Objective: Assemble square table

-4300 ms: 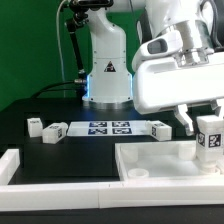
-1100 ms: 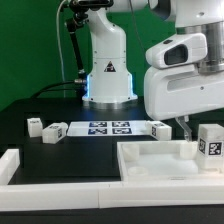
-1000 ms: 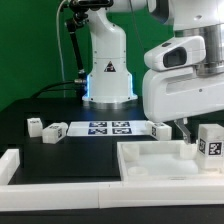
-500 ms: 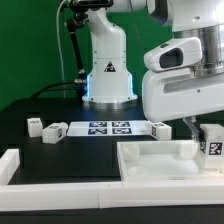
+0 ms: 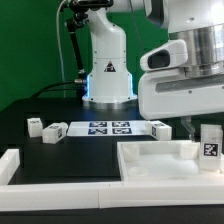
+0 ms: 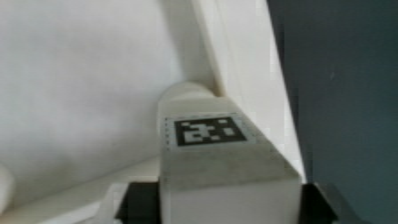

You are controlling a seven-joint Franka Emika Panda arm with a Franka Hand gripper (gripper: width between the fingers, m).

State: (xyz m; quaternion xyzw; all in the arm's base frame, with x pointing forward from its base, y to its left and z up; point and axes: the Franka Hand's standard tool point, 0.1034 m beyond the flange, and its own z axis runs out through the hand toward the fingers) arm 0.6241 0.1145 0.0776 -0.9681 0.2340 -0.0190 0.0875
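Note:
The square table's white slab (image 5: 160, 165) lies at the front on the exterior view's right, raised rim up. My gripper (image 5: 206, 128) is shut on a short white leg post (image 5: 211, 142) with a black-white tag. It holds the post upright at the slab's near corner on that side. In the wrist view the post (image 6: 214, 140) sits between my two black fingers (image 6: 143, 202), beside the slab's rim (image 6: 228, 60). I cannot tell whether the post's lower end touches the slab. My gripper (image 6: 222, 205) is pressed tight against both sides of the post.
Two loose legs (image 5: 35, 126) (image 5: 54, 131) lie on the black table to the exterior view's left of the marker board (image 5: 108, 128), and a third (image 5: 160, 128) on its right. The low white border wall (image 5: 55, 172) runs along the front. The arm's base (image 5: 105, 70) stands behind.
The gripper with the leg has dropped a little and shifted slightly toward the exterior view's right over the slab's corner. The wrist housing has turned. The loose legs have not moved.

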